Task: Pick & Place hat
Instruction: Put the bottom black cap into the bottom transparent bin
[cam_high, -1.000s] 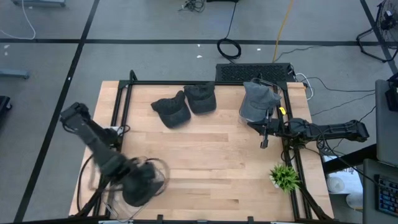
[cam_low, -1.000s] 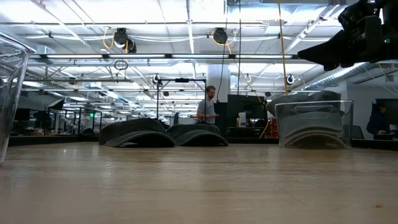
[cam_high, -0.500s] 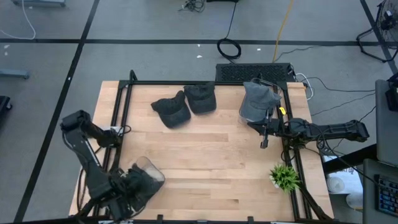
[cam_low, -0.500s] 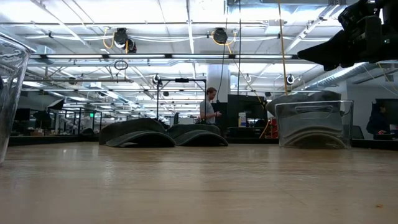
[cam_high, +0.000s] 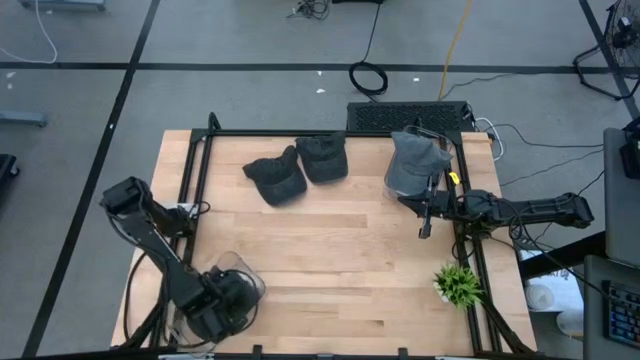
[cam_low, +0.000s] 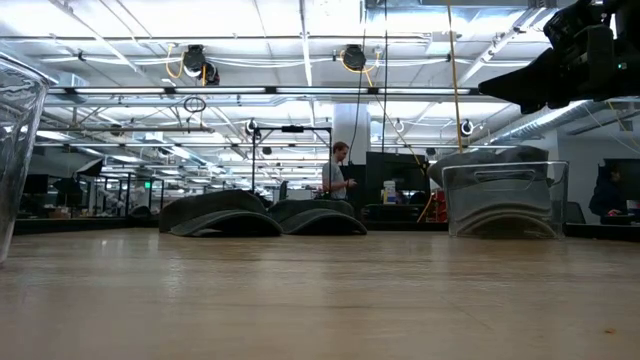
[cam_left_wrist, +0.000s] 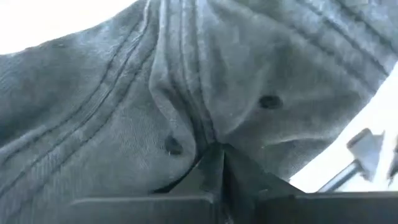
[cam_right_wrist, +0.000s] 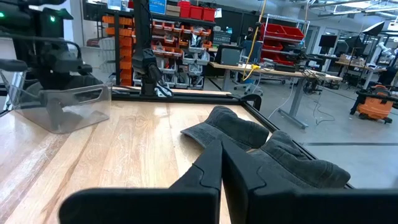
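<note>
The left gripper (cam_high: 213, 318) was down in a clear plastic bin (cam_high: 243, 276) at the table's near left corner. In the left wrist view its dark fingers (cam_left_wrist: 217, 171) met at a point, pressed together into a fold of a grey hat (cam_left_wrist: 186, 87) whose stitched seams and eyelets filled the frame; the cloth was pinched between the tips.

The right gripper (cam_high: 425, 217) waited near the right edge of the wooden table (cam_high: 340, 260), just in front of a second clear bin (cam_high: 392, 182) at the far right, which held a grey cap (cam_high: 418, 158). From the right wrist view its fingers (cam_right_wrist: 221, 168) stood closed against each other with nothing between them, raised above the tabletop.

Two dark caps lay side by side at the far middle of the table, touching: one (cam_high: 275, 178) to the left, the other (cam_high: 322, 157) to its right. The low view showed them as low dark mounds (cam_low: 222, 214) with the right-hand bin (cam_low: 503, 198) well apart from them.

A small green plant (cam_high: 458, 284) stood at the near right edge. In the room beyond the table a person (cam_low: 337, 172) stood by some desks.
</note>
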